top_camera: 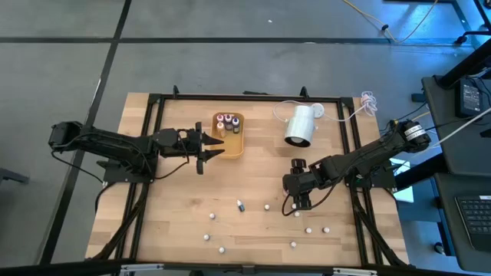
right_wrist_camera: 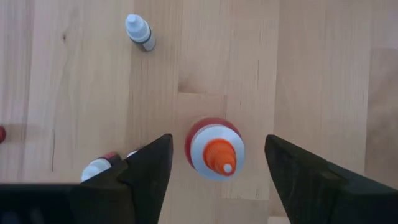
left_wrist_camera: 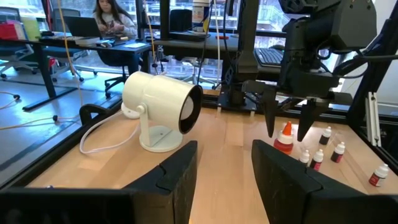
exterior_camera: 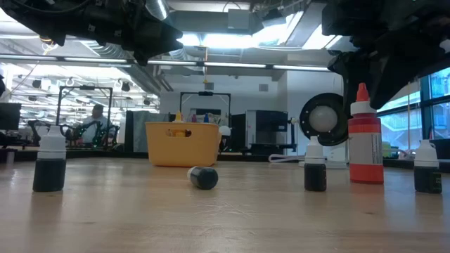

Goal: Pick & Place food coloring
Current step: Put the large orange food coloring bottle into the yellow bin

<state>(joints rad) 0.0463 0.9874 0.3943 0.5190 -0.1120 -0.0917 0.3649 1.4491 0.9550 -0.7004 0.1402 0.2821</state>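
Note:
The food coloring is a set of tiny bottles. A red one with a white collar and orange tip (right_wrist_camera: 214,149) stands upright on the table (exterior_camera: 364,147). My right gripper (right_wrist_camera: 217,142) hangs above it, pointing down and open, one finger on each side without touching. Dark white-capped bottles (exterior_camera: 49,161) (exterior_camera: 314,167) (exterior_camera: 427,169) stand around it, and one (exterior_camera: 204,177) lies on its side. More show as white dots (top_camera: 267,205) near the table's near edge. Several bottles (top_camera: 226,123) stand in the orange tray (top_camera: 239,146). My left gripper (top_camera: 215,146) is open beside the tray's left side.
A large white cylinder (top_camera: 301,125) lies on a stand right of the tray, its white cord (top_camera: 349,115) trailing to the far right corner. A black frame (top_camera: 153,115) borders the table. People sit at desks in the room beyond (left_wrist_camera: 112,15).

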